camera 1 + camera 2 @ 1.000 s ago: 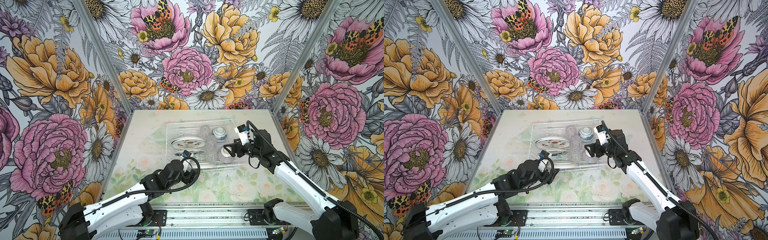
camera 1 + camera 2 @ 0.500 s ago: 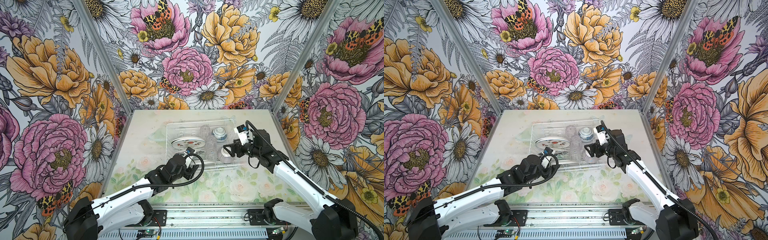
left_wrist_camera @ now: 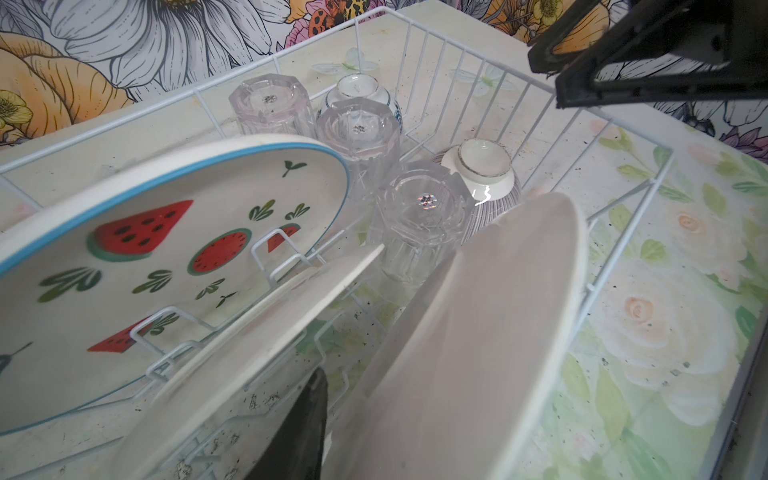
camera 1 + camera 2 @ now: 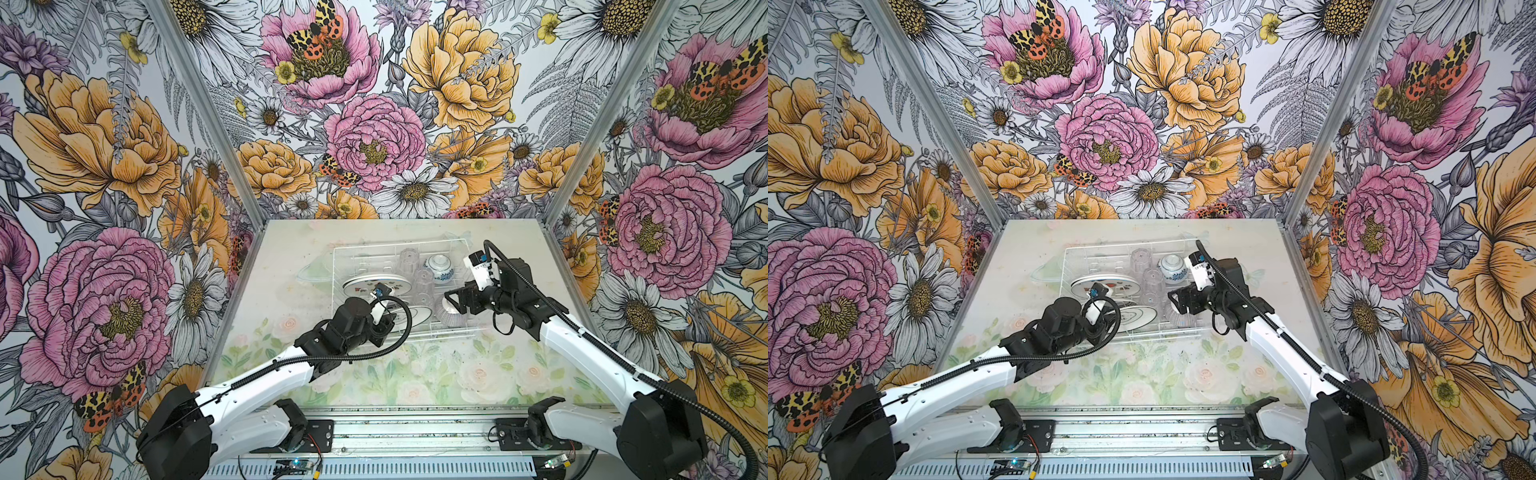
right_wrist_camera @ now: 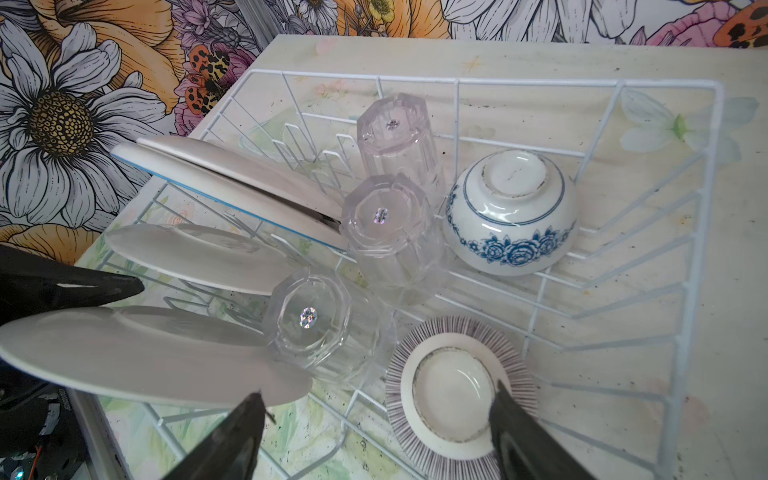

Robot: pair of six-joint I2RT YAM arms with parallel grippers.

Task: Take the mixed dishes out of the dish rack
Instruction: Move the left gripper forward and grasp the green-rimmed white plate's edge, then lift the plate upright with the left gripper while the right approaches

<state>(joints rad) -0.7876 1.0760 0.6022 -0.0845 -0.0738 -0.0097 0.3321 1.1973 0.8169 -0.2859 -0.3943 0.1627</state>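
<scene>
Reaches forward and inward with the left arm (image 4: 266, 372), left gripper (image 4: 388, 320) pointed low, jaw gap unclear. Holds the right arm (image 4: 582, 345) bent at the elbow, right gripper (image 5: 378, 390) aimed down, jaws spread wide.

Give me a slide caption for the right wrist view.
Open right gripper poised over the upturned ribbed bowl in the dish rack, beside three inverted tumblers and a floral bowl.

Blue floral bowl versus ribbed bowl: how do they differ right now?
The blue floral bowl is white with blue flowers; the ribbed bowl has fine grey stripes. The floral bowl sits toward the far side of the dish rack, the ribbed bowl near its front. The open right gripper hangs over the ribbed bowl, not the floral bowl. Both lie upside down.
</scene>
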